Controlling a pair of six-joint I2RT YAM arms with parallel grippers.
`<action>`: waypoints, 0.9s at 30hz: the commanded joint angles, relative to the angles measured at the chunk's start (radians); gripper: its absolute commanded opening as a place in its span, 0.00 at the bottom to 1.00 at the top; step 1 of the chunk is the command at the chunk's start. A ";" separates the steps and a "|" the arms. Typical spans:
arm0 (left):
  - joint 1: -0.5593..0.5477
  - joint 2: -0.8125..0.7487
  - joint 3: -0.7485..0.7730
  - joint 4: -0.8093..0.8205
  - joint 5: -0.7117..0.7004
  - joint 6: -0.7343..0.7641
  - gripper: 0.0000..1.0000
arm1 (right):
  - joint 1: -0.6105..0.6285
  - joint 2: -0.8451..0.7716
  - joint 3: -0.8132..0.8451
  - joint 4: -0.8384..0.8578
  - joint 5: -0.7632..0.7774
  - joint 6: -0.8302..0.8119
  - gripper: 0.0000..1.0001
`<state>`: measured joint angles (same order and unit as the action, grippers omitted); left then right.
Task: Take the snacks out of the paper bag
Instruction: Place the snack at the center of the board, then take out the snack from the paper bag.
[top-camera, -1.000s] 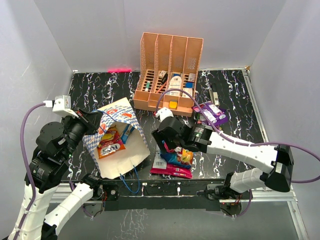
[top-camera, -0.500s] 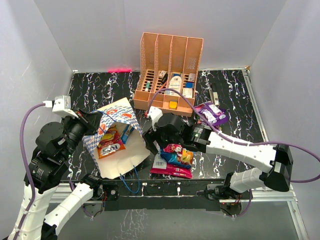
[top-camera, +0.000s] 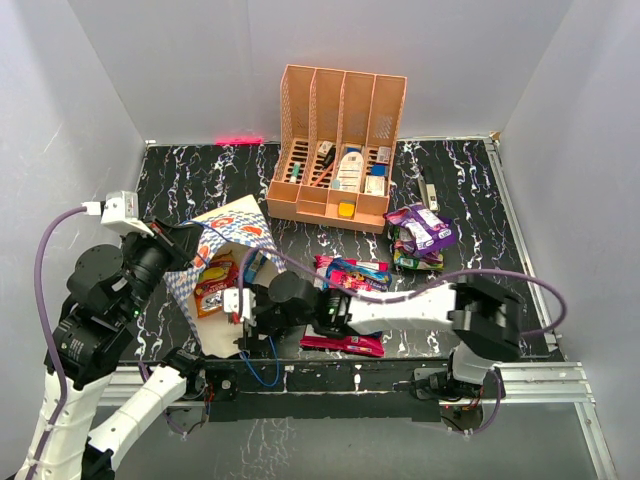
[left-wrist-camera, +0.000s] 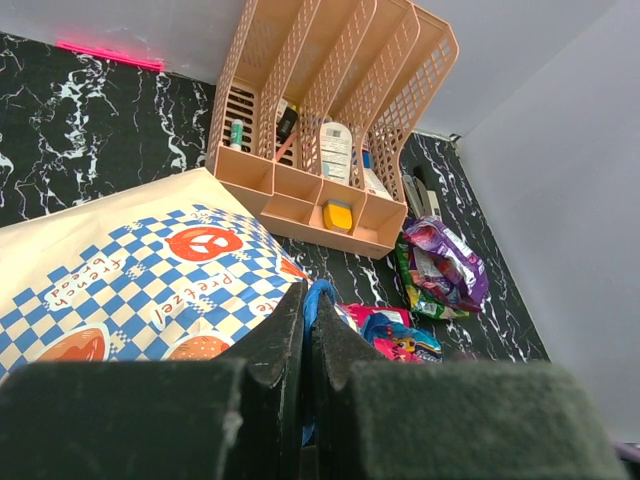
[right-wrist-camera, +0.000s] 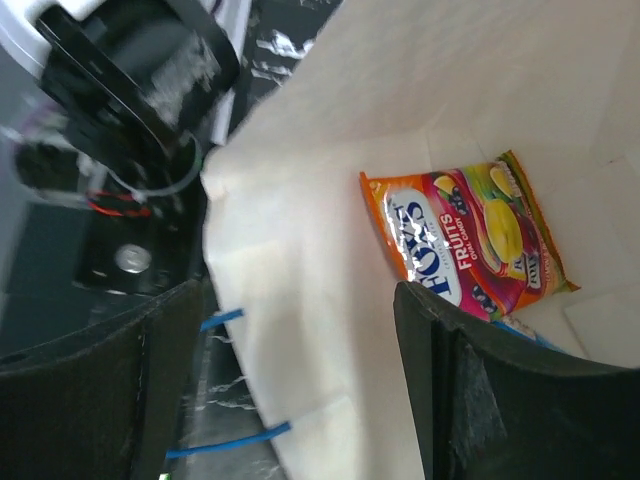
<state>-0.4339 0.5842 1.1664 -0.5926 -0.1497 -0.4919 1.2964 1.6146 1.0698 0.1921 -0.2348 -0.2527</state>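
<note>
R gripper (right-wrist-camera: 300, 340) is wide open & empty, at the mouth of the paper bag (top-camera: 240, 222). Orange packet (right-wrist-camera: 465, 240) lies flat inside on the white paper, approx 1 o'clock off the finger gap in wrist view, long axis roughly 11-to-5. L gripper (left-wrist-camera: 308, 325) pinches the blue handle (left-wrist-camera: 318, 295). R arm is nearer, so likely reach fwd, slightly left.
</note>
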 joint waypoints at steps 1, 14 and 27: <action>0.001 0.002 0.041 0.002 -0.002 0.000 0.00 | 0.001 0.116 0.035 0.203 0.034 -0.307 0.80; 0.001 0.008 0.045 0.010 0.038 -0.024 0.00 | -0.023 0.461 0.229 0.296 0.205 -0.482 0.70; 0.001 0.009 0.054 0.019 0.065 -0.037 0.00 | -0.084 0.653 0.375 0.337 0.293 -0.531 0.71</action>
<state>-0.4339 0.5877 1.1790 -0.5919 -0.0998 -0.5255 1.2350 2.2341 1.3659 0.4614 -0.0029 -0.7639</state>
